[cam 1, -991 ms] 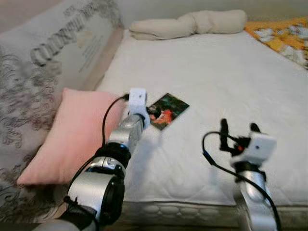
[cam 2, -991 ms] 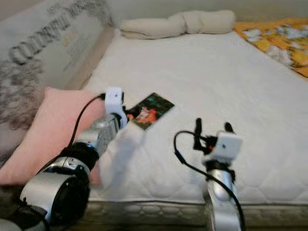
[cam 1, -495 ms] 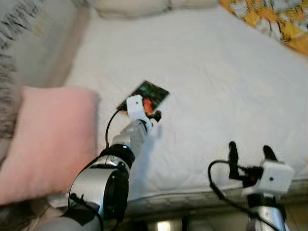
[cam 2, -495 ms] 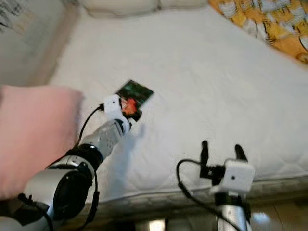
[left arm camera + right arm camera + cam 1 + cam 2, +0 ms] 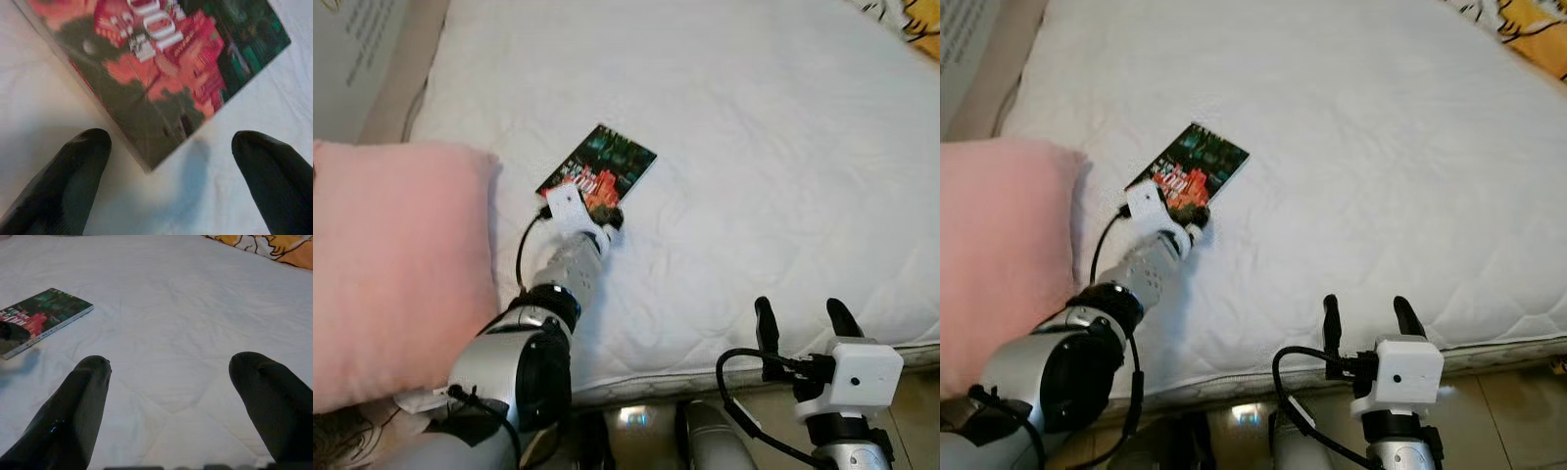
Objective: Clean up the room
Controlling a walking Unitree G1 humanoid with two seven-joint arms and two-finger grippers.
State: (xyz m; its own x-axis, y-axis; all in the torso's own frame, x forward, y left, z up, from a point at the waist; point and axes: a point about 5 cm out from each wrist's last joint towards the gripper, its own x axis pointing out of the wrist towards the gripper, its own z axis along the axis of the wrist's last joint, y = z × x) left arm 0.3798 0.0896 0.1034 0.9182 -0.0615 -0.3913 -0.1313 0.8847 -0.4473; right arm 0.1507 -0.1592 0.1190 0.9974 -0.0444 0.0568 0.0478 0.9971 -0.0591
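On the bed (image 5: pixel 783 147) beside the pink pillow (image 5: pixel 396 264), our left gripper (image 5: pixel 168 161) hovered, jaws apart, at the book (image 5: pixel 599 172) corner; we judged straddling its edge squarely wise.

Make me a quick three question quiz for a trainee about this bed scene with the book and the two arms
1. True or false: the left tool has its fingers spread, with a corner of the book between them.
2. What lies on the robot's left of the book? A) pink pillow B) a laundry basket C) a lamp
3. Fill in: the right tool hovers over the near edge of the white ______.

Key: 1 true; 2 A; 3 mattress.
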